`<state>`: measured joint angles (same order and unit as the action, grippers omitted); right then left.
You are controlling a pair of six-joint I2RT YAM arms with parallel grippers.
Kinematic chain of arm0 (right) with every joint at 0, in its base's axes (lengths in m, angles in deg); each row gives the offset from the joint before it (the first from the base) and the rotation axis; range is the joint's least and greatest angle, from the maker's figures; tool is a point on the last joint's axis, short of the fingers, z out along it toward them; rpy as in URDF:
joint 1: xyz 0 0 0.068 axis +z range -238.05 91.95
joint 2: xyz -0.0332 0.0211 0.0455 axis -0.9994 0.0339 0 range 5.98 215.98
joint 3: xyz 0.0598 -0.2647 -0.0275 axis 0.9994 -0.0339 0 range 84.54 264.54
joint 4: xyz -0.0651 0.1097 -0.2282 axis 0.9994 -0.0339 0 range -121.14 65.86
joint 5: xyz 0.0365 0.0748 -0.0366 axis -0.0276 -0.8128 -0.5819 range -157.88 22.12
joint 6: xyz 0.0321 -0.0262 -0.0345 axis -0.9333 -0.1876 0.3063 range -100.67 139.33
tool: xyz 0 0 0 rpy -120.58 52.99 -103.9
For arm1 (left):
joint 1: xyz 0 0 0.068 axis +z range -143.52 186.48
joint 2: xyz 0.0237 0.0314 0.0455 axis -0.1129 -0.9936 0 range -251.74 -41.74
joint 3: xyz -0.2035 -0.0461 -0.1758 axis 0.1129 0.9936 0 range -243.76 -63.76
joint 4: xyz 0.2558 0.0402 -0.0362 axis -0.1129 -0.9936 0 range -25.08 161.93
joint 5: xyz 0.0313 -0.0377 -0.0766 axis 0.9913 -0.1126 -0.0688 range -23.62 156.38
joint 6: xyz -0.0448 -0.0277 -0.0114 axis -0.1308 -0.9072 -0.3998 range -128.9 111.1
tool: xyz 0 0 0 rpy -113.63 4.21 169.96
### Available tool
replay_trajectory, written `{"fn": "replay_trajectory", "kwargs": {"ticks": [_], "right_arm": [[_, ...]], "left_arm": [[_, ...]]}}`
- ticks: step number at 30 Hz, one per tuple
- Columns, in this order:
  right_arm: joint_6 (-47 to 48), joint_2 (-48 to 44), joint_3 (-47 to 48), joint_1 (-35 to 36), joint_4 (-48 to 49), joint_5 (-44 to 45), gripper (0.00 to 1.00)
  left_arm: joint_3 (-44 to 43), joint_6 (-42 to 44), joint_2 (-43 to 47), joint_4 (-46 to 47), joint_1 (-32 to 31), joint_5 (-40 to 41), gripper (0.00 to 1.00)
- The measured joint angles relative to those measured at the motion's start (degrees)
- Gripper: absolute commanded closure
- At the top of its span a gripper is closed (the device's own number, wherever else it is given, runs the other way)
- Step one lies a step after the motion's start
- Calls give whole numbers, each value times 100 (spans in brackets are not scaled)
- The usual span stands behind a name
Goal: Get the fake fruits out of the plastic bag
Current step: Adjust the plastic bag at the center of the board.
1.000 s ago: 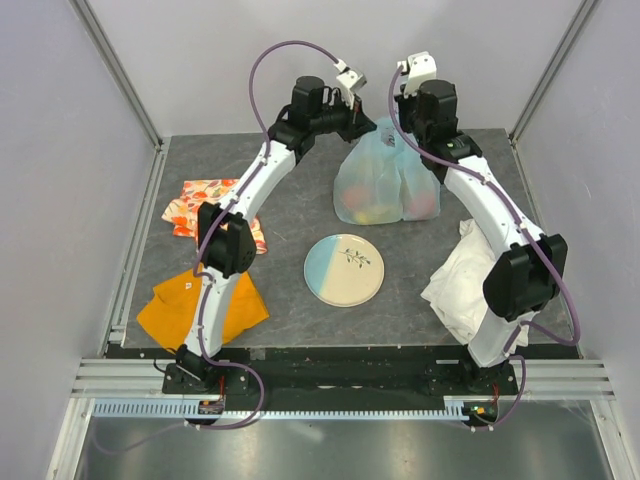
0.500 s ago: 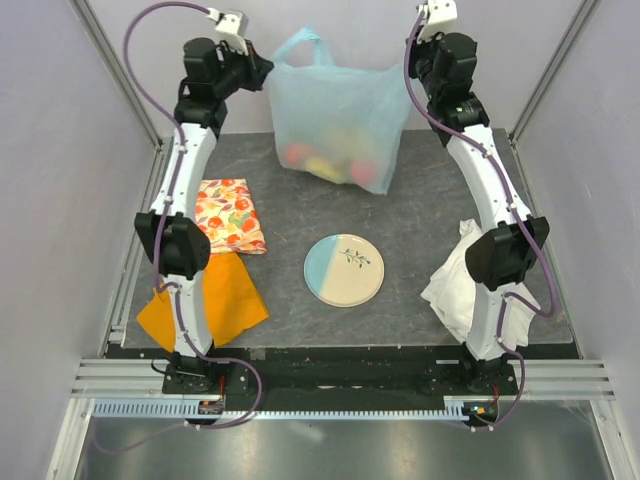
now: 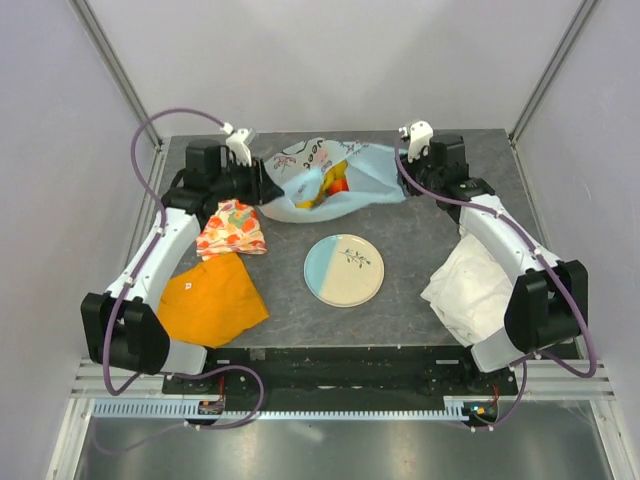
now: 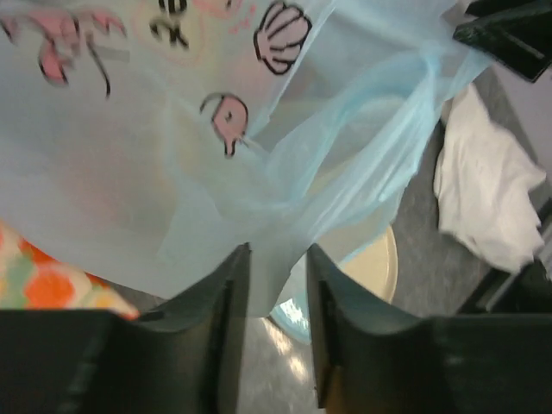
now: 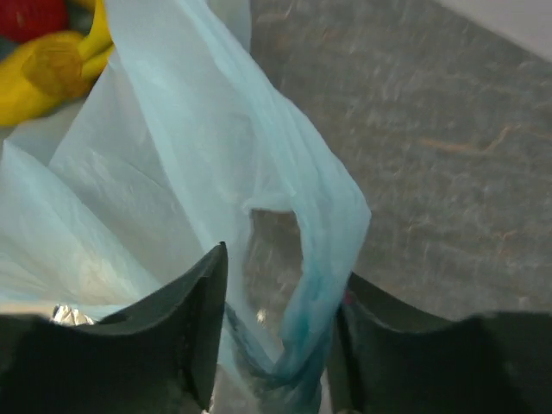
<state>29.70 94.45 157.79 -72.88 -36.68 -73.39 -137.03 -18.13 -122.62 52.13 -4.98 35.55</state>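
The plastic bag (image 3: 372,176), light blue with a pink print, lies collapsed on the mat at the back, stretched between both grippers. Through its mouth show the fake fruits (image 3: 331,184): yellow bananas (image 5: 47,73) and a red fruit (image 5: 30,15). My left gripper (image 3: 268,187) sits at the bag's left end. Its jaws stand apart, with loose bag film (image 4: 172,164) hanging between them (image 4: 274,289). My right gripper (image 3: 402,168) is at the bag's right end, also open. A twisted bag handle (image 5: 323,233) lies slack between its fingers (image 5: 280,306).
A blue-and-cream plate (image 3: 344,269) lies in front of the bag at mid table. A fruit-patterned cloth (image 3: 232,228) and an orange cloth (image 3: 210,300) lie by the left arm. A crumpled white cloth (image 3: 468,285) lies under the right arm.
Both arms have come down from holding the bag high and spread. The bag now lies slumped on the mat, and both grippers have gone from shut to open.
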Motion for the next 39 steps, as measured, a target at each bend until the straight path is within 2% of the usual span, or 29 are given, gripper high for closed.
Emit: {"fn": "replay_trajectory", "kwargs": {"ticks": [2, 5, 9, 12, 17, 21, 25, 31, 39], "right_arm": [[9, -129, -188, 9, -391, -155, 28], [57, -348, -4, 17, -951, -509, 26], [61, -483, 1189, 85, -1235, -1043, 29], [164, -693, 1827, 223, -1113, -1427, 33], [304, -765, 1996, 496, -1088, -1873, 36], [98, -111, 2002, 485, -1202, -1921, 36], [-166, 393, 1987, 479, -1443, -1932, 36], [-415, 297, 1891, 479, -1484, -1941, 35], [-560, 68, 1648, 479, -1443, -1947, 34]], "left_arm": [[472, -61, 186, -282, 15, -72, 46], [461, -50, 345, -498, 7, -245, 41], [-94, 323, 601, -485, -59, -518, 39], [-369, 955, 918, -557, -219, -881, 39], [-494, 2413, 1071, -1032, -1012, -986, 38], [-479, 3471, 634, -1252, -1659, -638, 38], [-710, 4022, -251, -1329, -1762, -227, 38], [-966, 4367, -946, -1311, -1832, 153, 39], [-1078, 4837, -1381, -1276, -1950, 470, 40]]}}
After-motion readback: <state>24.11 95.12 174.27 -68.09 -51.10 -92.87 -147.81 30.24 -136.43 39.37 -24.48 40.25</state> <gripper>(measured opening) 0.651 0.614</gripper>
